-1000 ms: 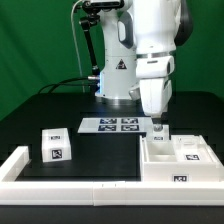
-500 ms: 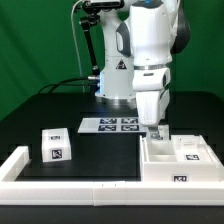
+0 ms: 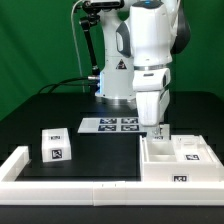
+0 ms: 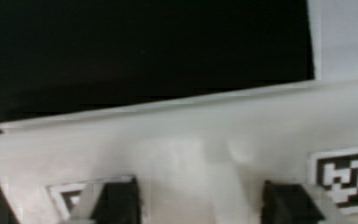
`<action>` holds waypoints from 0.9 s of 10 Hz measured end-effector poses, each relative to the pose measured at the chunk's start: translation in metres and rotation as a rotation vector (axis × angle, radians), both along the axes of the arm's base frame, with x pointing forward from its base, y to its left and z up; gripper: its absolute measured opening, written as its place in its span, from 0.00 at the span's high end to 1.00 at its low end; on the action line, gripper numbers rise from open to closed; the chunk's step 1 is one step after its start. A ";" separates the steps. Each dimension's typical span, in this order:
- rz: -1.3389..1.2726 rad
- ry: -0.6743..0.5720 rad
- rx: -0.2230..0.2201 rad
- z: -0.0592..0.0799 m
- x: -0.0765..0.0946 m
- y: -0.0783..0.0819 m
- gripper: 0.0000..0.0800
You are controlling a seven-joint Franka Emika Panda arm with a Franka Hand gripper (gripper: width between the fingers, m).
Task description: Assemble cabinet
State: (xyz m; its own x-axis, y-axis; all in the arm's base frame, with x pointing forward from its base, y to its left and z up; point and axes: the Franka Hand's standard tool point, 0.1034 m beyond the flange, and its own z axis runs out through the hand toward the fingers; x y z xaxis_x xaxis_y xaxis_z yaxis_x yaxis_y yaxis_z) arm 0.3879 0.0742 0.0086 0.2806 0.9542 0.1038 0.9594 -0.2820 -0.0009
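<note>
Pincer (image 3: 158, 128) closing, at cabinet body (image 3: 165, 172) rear wall

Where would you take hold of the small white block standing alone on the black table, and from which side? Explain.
Probably from above, closing the jaws on two opposite upright faces of the block. It is boxy, flat-sided and apart from anything else, so its top and sides look free.

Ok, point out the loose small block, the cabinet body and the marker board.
small block (image 3: 57, 150): exterior view, on its tagged front face.
cabinet body (image 3: 160, 176): exterior view, on the front wall beside its tag.
marker board (image 3: 112, 125): exterior view, on the middle of the sheet.
</note>
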 end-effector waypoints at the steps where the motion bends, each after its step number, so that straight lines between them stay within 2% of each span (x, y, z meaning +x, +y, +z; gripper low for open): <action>1: -0.001 0.000 0.000 0.000 0.000 0.000 0.76; 2: -0.001 0.000 0.000 0.000 0.000 0.000 0.91; 7: 0.001 0.007 -0.004 0.001 0.000 0.000 0.91; 9: 0.012 0.023 -0.031 0.019 0.006 -0.002 0.91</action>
State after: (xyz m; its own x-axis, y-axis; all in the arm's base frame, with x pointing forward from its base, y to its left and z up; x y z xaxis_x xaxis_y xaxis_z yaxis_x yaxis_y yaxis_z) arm 0.3937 0.0718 0.0274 0.2706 0.9603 0.0675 0.9627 -0.2703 -0.0148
